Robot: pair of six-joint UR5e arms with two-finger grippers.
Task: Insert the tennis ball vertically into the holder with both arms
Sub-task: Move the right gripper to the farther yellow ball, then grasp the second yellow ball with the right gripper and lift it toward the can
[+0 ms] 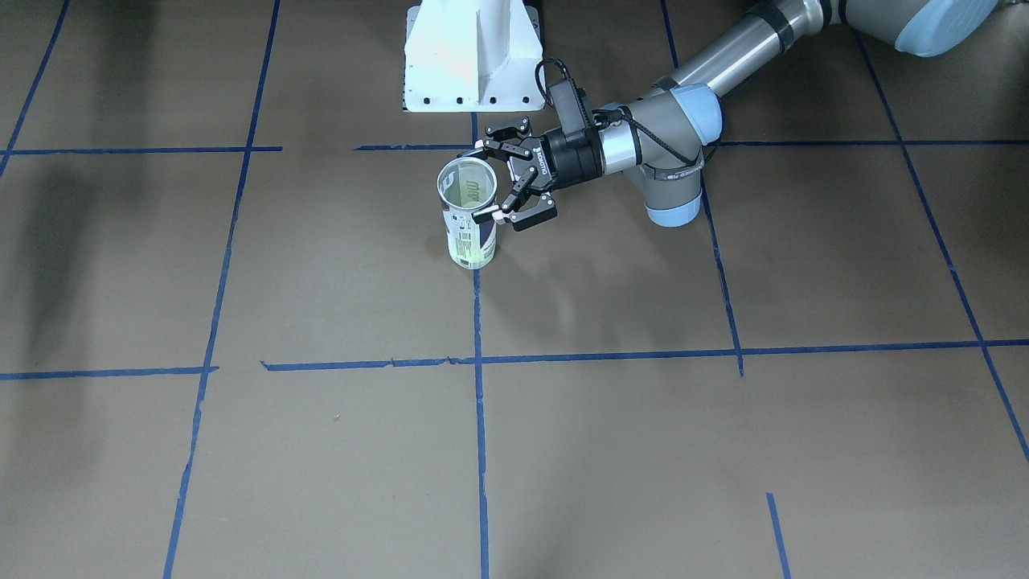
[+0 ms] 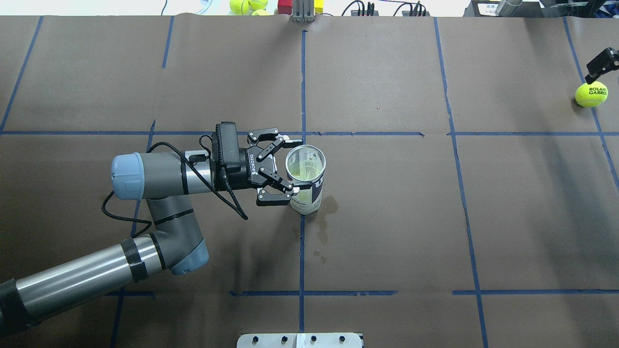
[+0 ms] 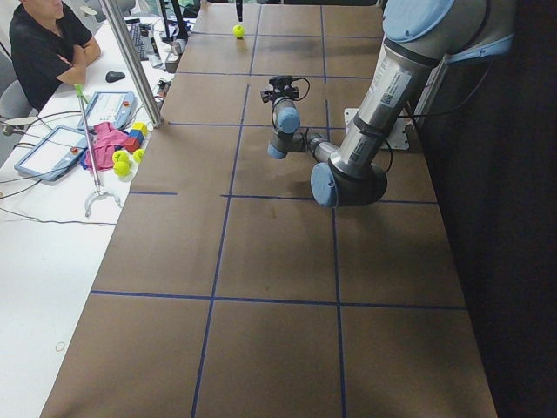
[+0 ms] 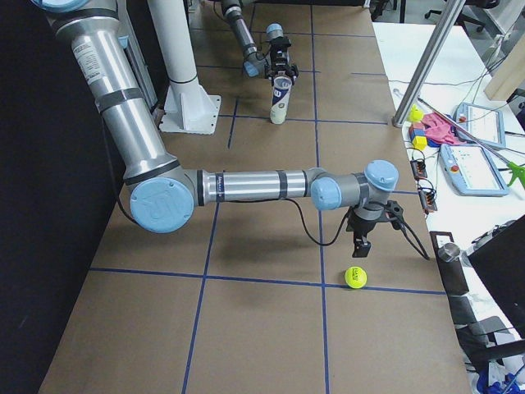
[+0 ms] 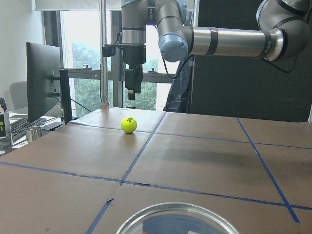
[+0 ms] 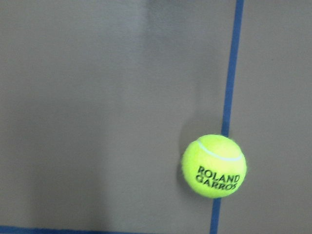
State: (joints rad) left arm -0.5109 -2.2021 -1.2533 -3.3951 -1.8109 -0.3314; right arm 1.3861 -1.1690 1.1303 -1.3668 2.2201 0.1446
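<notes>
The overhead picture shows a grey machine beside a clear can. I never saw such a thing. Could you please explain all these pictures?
It is a two-armed robot at a brown table. Four fixed cameras look from above, the front and both ends; two sit on the wrists. The left gripper straddles the upright clear holder; whether it squeezes is unclear. The right gripper hangs above the tennis ball, which lies on the table.
</notes>
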